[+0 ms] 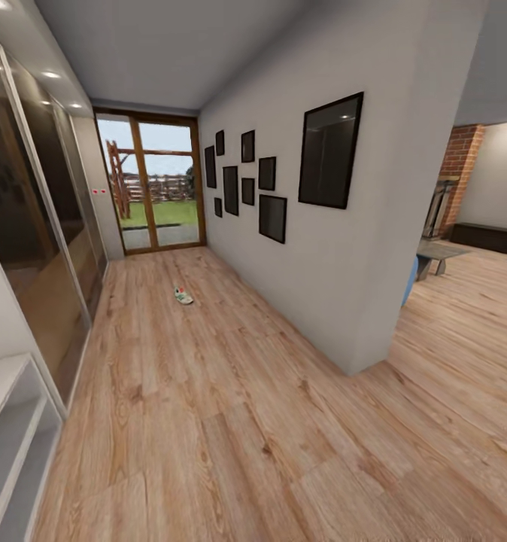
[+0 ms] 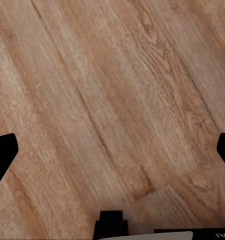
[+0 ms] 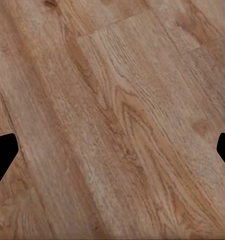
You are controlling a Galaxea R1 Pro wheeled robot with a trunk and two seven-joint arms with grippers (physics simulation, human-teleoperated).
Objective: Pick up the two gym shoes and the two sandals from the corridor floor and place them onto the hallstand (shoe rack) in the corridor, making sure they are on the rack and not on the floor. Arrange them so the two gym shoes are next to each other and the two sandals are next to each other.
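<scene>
So the robot's looking down the corridor and there's one gym shoe lying alone on the corridor floor, well down the hall toward the glass door. The hallstand is at the near left edge, shelves bare as far as I can see. Can't spot the other sneaker or either sandal from here.

Left gripper and right gripper both have their jaws spread wide over bare planks, nothing held.

What could go wrong, imo: the shoe is far off, so there's a long drive, and the wardrobe glass and the picture wall pinch the lane. Stop short or skewed and the reach misses or nudges the shoe away.
</scene>
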